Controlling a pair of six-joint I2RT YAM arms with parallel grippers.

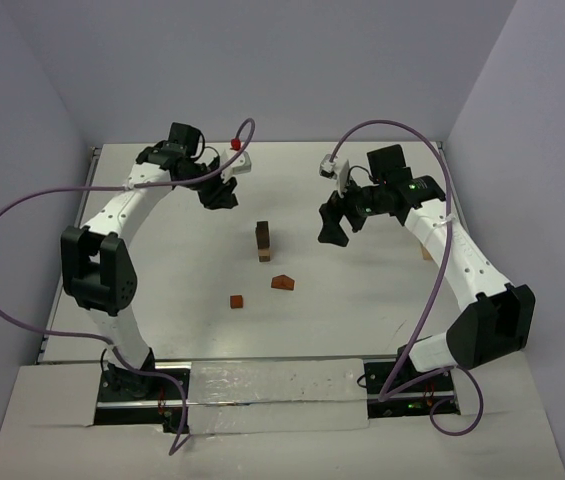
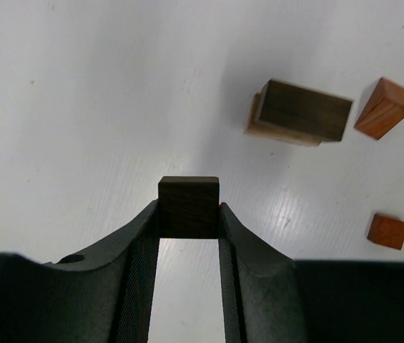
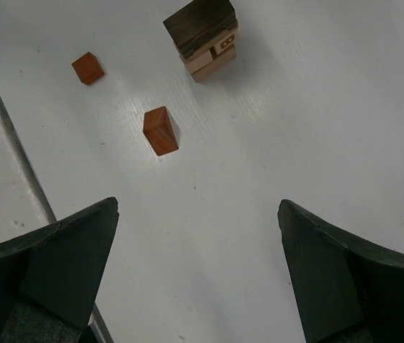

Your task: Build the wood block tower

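Two loose pieces are noted on the white tabletop (image 1: pixel 342 320) besides the stack: a larger reddish block (image 1: pixel 282 283) and a smaller reddish cube (image 1: pixel 236 301). They lie apart from each other, on the side of the stack toward the arm bases. Neither piece lies between the stack and either tool, and the surface between them is seen bare in the left wrist view. A tan object (image 1: pixel 425 250) is partly hidden behind the right arm near the tabletop's right edge; its kind cannot be told. Purple cables are looped from both arms, outward and above the work area. The wood block tower (image 1: pixel 263 241) stands upright near the middle of the tabletop, with a dark piece on top and lighter tan pieces beneath. The left tool (image 1: pixel 224 192) is held to the far left of the tower, near it but clearly apart. It is clamped on a dark block (image 2: pixel 188 207), which is gripped at the fingertips and carried clear of the surface. The right tool (image 1: pixel 335 228) is held to the right of the tower at about the same remove, its fingers (image 3: pixel 66 250) spread wide with nothing between them.
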